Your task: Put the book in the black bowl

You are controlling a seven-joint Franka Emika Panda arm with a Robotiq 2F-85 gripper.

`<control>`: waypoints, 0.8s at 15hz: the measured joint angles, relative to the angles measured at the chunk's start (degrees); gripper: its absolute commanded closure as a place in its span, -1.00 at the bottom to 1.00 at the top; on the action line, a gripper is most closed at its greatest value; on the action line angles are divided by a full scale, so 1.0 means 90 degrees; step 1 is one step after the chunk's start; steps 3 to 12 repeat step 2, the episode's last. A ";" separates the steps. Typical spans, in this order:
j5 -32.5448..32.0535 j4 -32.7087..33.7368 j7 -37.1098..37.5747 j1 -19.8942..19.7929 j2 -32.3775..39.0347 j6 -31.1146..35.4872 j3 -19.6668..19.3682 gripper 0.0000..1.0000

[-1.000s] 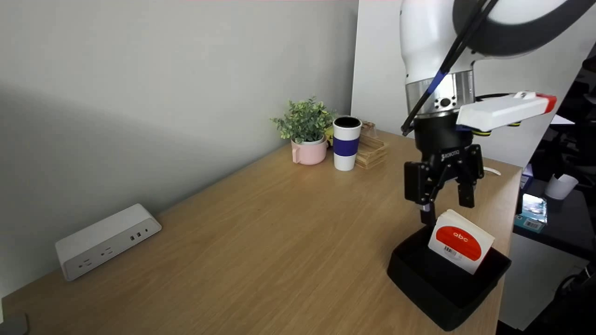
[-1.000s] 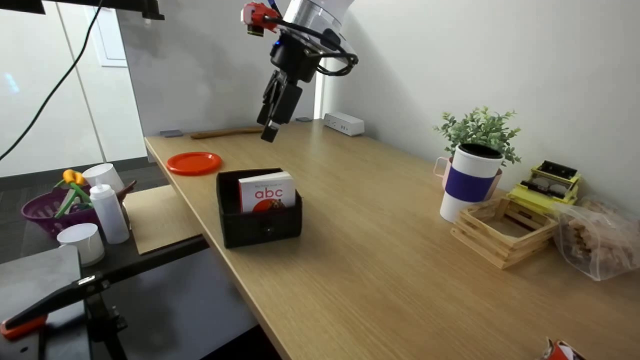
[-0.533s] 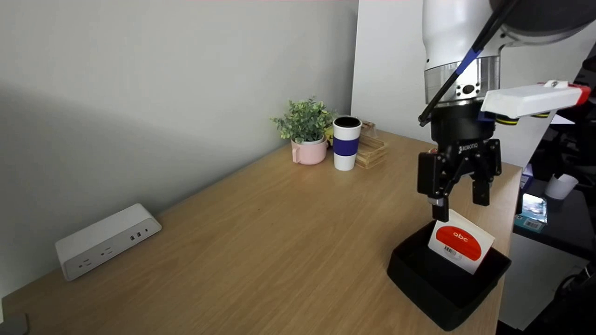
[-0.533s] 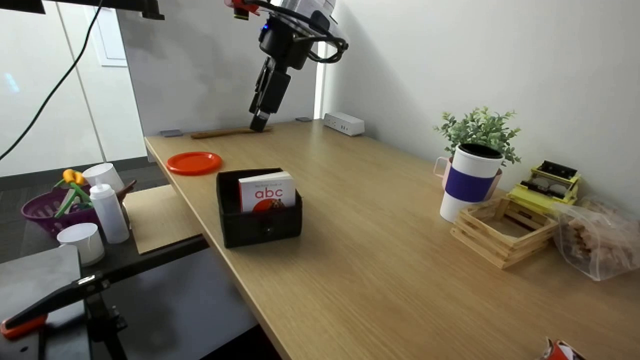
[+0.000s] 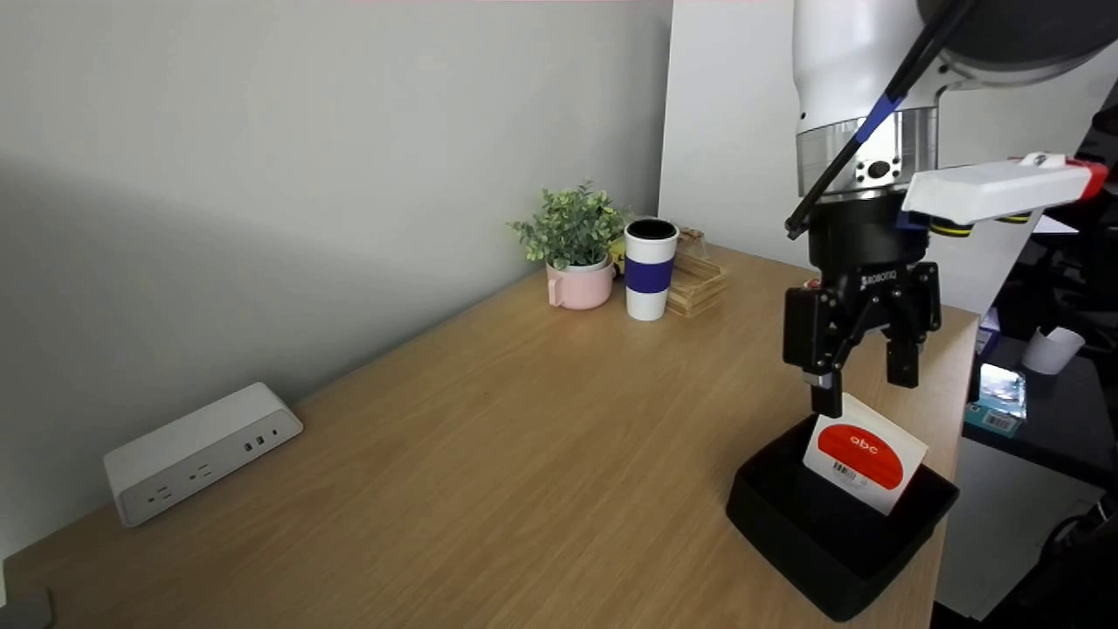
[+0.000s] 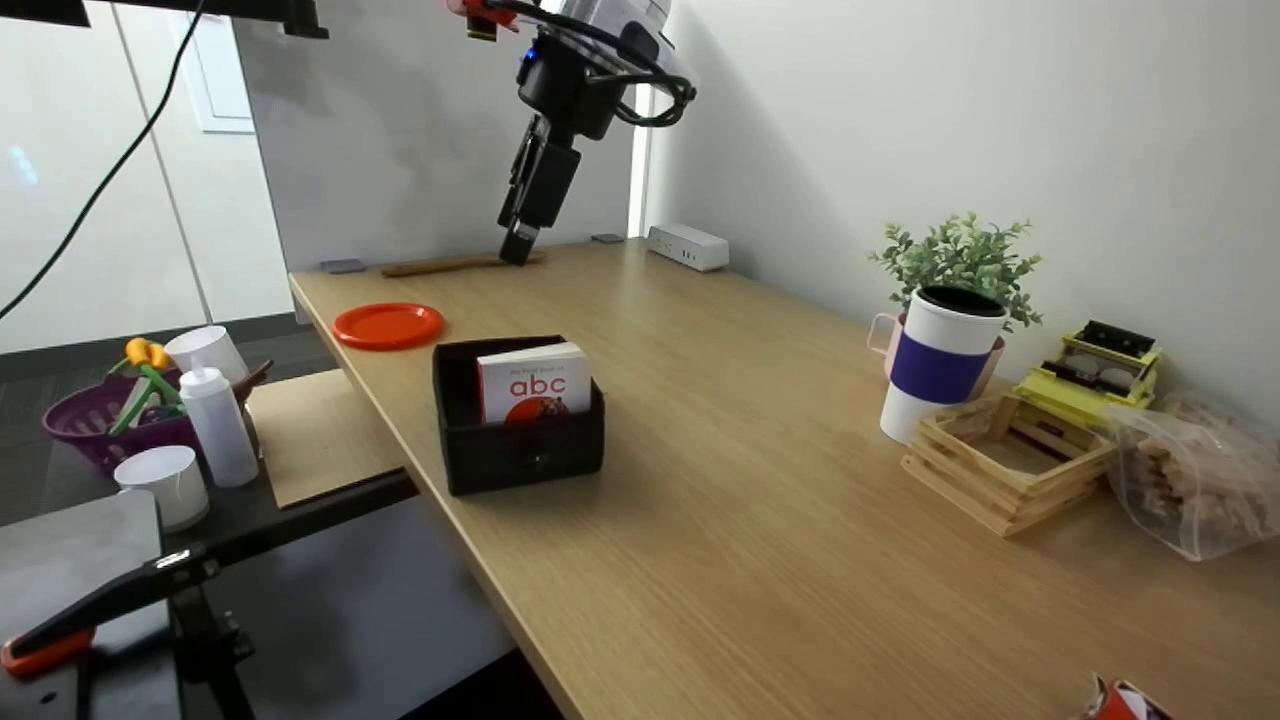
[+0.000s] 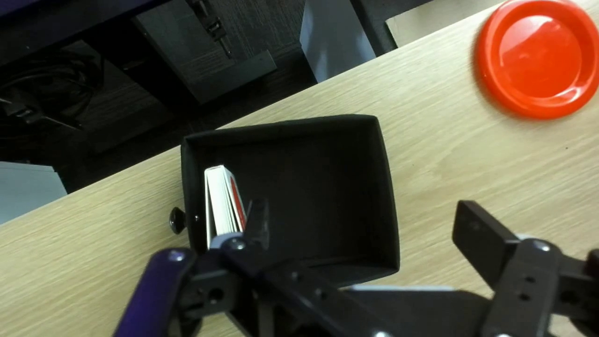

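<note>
Hand [image 5: 865, 384] hovering clear after shifting farther away; gaping wide, gripping nothing. Book [image 6: 537, 385] staying put, standing inside bowl [image 6: 500, 462] near table [image 6: 760, 480] edge opposite wall [image 6: 1000, 120]. Placing looking done, only retreat remaining.

1. Furnished with a wood-grain table [image 5: 489, 454].
2. Bordered along the table's long side by a grey wall [image 5: 367, 140], darkened in part by a slanting shadow [image 5: 87, 279].
3. Backed beyond the table's far end, in an exterior view, by a pale panel [image 5: 721, 114].
4. Backed beyond the table's far end, in an exterior view, by a grey partition [image 6: 380, 170], with a bright strip [image 6: 641, 185] at the corner.
5. Opened beyond and beside the table to white walling [image 6: 100, 285] above dark skirting [image 6: 40, 365] and dark floor [image 6: 25, 430].
6. Flanked beside and below the table by a black surface [image 5: 1061, 432].
</note>
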 measured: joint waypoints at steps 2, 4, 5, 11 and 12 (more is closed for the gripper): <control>0.0000 0.0000 0.0000 0.0000 0.0000 0.0001 0.0000 -1.00; 0.0000 0.0000 0.0000 0.0000 0.0000 0.0001 0.0000 -1.00; 0.0000 0.0000 0.0000 0.0000 0.0000 0.0001 0.0000 -1.00; 0.0000 0.0000 0.0000 0.0000 0.0000 0.0001 0.0000 -1.00; 0.0000 0.0000 0.0000 0.0000 0.0000 0.0001 0.0000 -1.00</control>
